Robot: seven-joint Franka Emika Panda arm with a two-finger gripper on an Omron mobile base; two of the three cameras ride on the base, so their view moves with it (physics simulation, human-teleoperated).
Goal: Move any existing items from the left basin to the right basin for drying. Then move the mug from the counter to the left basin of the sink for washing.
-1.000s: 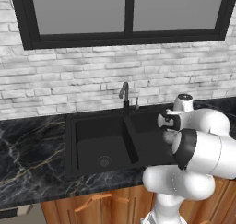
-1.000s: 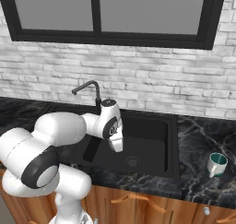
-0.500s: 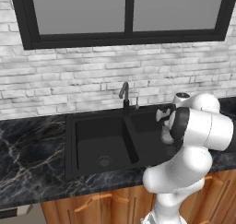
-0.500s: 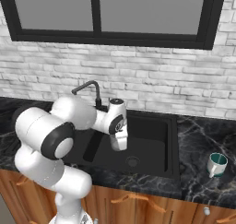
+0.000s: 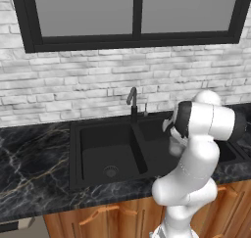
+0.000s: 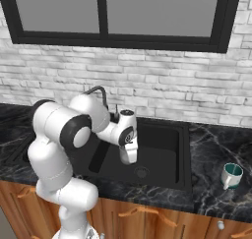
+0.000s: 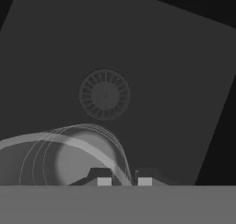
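A pale translucent handleless cup [image 7: 73, 154], the existing item, hangs from my gripper [image 7: 124, 179], which is shut on its rim wall. Cup [image 6: 129, 157] and gripper [image 6: 129, 148] are down inside the right basin [image 6: 162, 152], above its matte black floor and beside the round drain [image 7: 104, 94]. From the left base view the cup [image 5: 175, 147] shows faintly under the gripper [image 5: 173, 138], right of the divider. The left basin [image 5: 105, 151] holds nothing but its dark grey drain [image 5: 111, 172]. The white mug [image 6: 231, 175] with its teal inside stands upright on the black marble counter [image 6: 216, 196], right of the sink.
A slim dark curved faucet [image 5: 132, 102] rises behind the divider, close to my forearm. A white brick wall and a dark-framed window back the counter. Wooden cabinet fronts [image 5: 108, 217] run below. Open marble counter [image 5: 29, 178] lies left of the sink.
The arm's elbow has swung up and toward the sink. The hand with the cup has eased slightly right and lower within the right basin. The mug has stayed put.
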